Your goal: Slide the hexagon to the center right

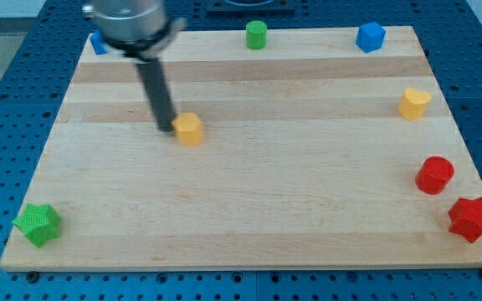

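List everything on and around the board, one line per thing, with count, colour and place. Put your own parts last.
yellow hexagon block: 1, yellow, upper left of centre, right beside my tip
yellow heart block: 1, yellow, near the view's right edge, upper part
red cylinder: 1, red, right edge, lower part
red star block: 1, red, bottom right corner
green star block: 1, green, bottom left corner
green cylinder: 1, green, top edge, middle
blue block: 1, blue, top edge, right
blue block behind the arm: 1, blue, top left corner, partly hidden
wooden board: 1, pale wood
my tip: 1, dark, at the hexagon's left side
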